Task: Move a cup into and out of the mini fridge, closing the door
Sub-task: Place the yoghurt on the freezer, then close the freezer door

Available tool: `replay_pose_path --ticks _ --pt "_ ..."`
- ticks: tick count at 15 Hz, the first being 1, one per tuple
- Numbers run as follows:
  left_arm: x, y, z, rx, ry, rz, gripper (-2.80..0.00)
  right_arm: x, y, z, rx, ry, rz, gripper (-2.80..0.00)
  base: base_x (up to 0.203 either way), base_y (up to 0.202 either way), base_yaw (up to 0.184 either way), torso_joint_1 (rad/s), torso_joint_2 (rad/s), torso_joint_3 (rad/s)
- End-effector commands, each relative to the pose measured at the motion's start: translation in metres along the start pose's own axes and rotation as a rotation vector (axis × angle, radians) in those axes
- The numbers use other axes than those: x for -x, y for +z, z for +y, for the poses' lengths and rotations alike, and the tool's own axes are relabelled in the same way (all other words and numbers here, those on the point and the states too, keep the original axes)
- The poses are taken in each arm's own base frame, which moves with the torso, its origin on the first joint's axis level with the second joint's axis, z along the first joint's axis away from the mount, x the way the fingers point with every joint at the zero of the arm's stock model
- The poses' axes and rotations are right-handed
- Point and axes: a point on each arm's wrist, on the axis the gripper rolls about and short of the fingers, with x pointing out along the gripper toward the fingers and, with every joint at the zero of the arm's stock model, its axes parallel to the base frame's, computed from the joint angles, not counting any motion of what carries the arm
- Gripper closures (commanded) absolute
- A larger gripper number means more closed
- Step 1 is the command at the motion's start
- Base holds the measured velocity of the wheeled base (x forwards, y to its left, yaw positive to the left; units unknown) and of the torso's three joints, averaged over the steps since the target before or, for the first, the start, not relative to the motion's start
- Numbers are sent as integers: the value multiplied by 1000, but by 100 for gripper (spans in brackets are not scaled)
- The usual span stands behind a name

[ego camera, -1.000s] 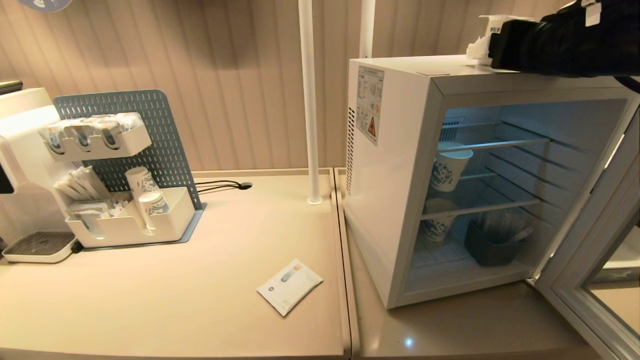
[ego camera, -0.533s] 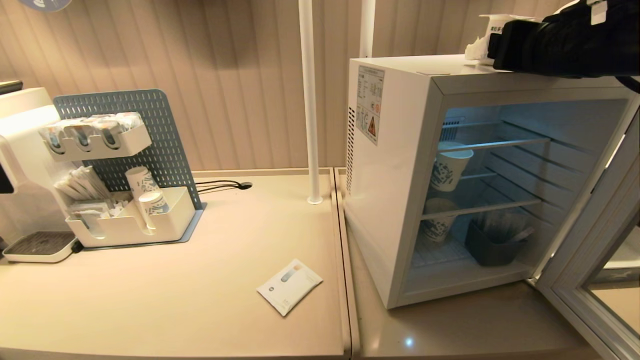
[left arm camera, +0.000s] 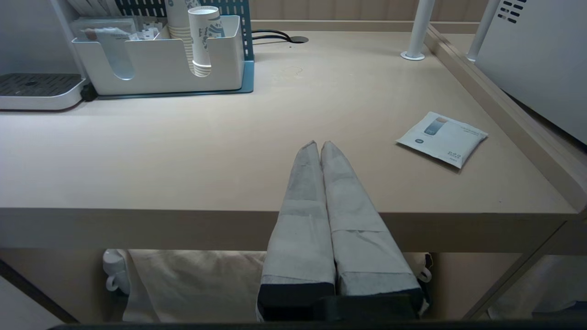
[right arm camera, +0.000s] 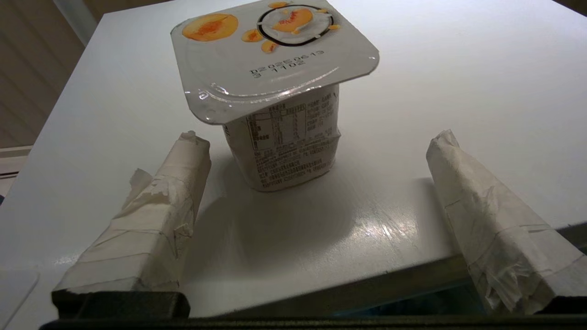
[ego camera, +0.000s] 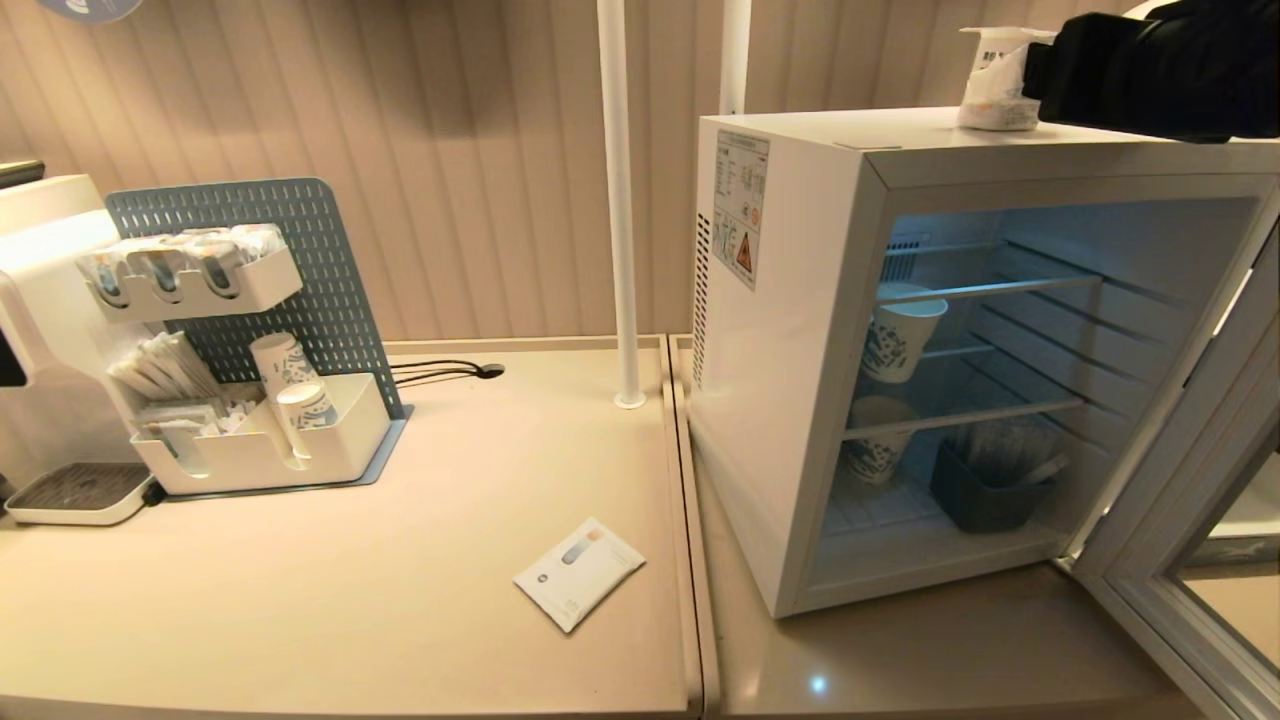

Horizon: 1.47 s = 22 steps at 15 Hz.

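Note:
The cup (ego camera: 993, 80), a small white pot with a peach-printed foil lid (right arm camera: 275, 50), stands upright on top of the mini fridge (ego camera: 780, 350). My right arm (ego camera: 1150, 65) reaches over the fridge top from the right. The right gripper (right arm camera: 318, 137) is open, its taped fingers (right arm camera: 174, 197) spread wide on either side and just short of the cup, touching nothing. The door (ego camera: 1190, 520) hangs open at the right and the lit shelves show. My left gripper (left arm camera: 319, 144) is shut and empty, parked low at the table's front edge.
Inside the fridge stand two blue-patterned paper cups (ego camera: 898, 335) and a dark bin (ego camera: 985, 490). A white sachet (ego camera: 578, 572) lies on the table. A cup-and-sachet organiser (ego camera: 260, 440) stands at the left and a white pole (ego camera: 620, 200) rises beside the fridge.
My right arm has drawn back to the right, away from the cup, and its jaws have spread a little wider. The cup stays on the fridge top, now more exposed.

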Motion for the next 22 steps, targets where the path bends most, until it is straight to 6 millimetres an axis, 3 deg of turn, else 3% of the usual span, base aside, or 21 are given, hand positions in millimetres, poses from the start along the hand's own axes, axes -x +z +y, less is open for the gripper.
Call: replay_pose_path --ticks 1,6,7,9,12,16,20,22 --pt "0 0 0 1 1 1 0 26 3 -9 -11 6 -22 -280 0 0 0 0 0 0" --pt "0 -1 0 1 1 2 0 82 -21 -30 2 36 5 -280 0 0 0 0 0 0" --pt "0 0 0 1 1 1 0 94 -28 -34 6 36 8 0 0 0 0 0 0 0" --pt "0 0 0 1 1 1 0 118 -37 -47 6 -57 -10 0 0 0 0 0 0 0" --pt "0 0 0 1 1 1 0 151 -57 -69 29 -421 -57 0 0 0 0 0 0 0" --pt "0 0 0 1 1 1 0 190 -90 -103 7 -722 -94 0 0 0 0 0 0 0" --pt "0 0 0 1 1 1 0 218 -110 -120 -29 -930 -140 0 0 0 0 0 0 0" --pt "0 0 0 1 1 1 0 229 -125 -123 -27 -933 -150 0 0 0 0 0 0 0"
